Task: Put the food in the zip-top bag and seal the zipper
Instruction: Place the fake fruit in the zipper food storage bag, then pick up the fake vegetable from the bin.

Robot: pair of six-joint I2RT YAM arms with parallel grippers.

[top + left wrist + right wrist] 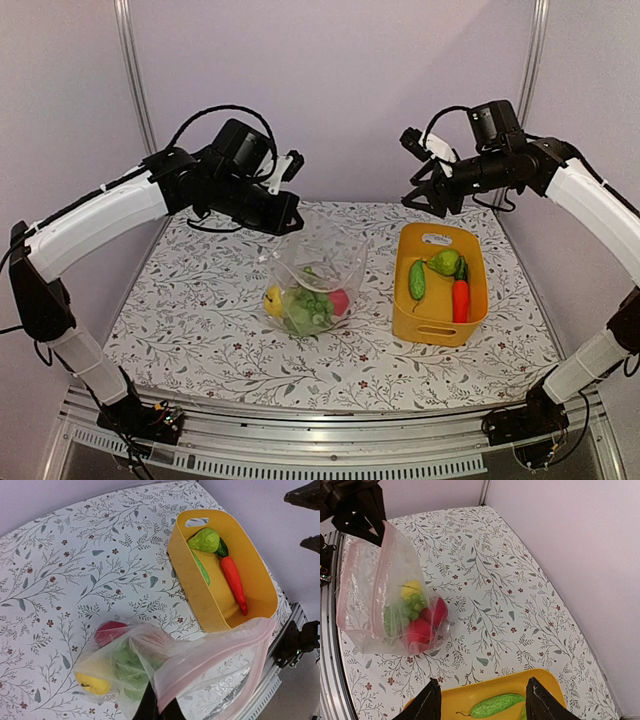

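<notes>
Left gripper is clenched on the zip-top bag's mouth edge. The bag is hung below it so the mouth is held open for loading. Round pieces are seen inside. Right gripper is released and empty. Cucumber, pear and carrot lie beneath it in the yellow basket.

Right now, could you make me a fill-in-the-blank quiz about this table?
The carrot lies in the ____ basket.
The left gripper holds up the zip-top bag, with red, yellow and ____ food inside.
The right gripper hovers above the basket with its jaws ____.
Missing words: yellow; green; open.
</notes>
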